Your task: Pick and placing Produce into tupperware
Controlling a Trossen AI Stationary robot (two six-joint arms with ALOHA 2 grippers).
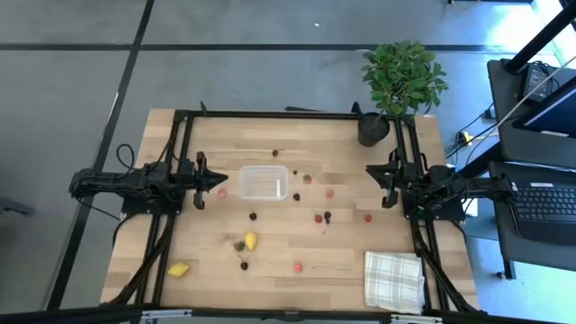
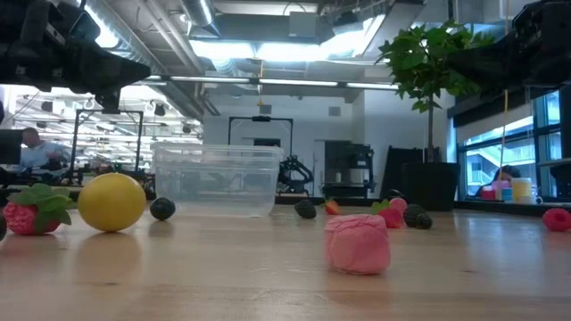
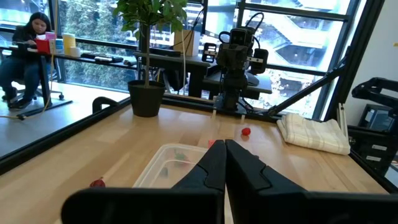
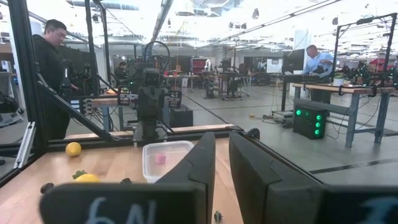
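I've got both arms parked at the side edges, so nothing's picked yet. Left gripper point(image 1: 200, 183) is pressed together; right gripper point(image 1: 389, 184) has a slight gap. Tupperware point(image 1: 263, 182) sits centre-frame, produce point(image 1: 250, 240) scattered mostly below and right, within either arm's reach.

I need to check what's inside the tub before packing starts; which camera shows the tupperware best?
The high view: it looks straight down into the tupperware, whole and unblocked. The low view shows only its side wall; both wrist views catch it partly behind their own fingers.
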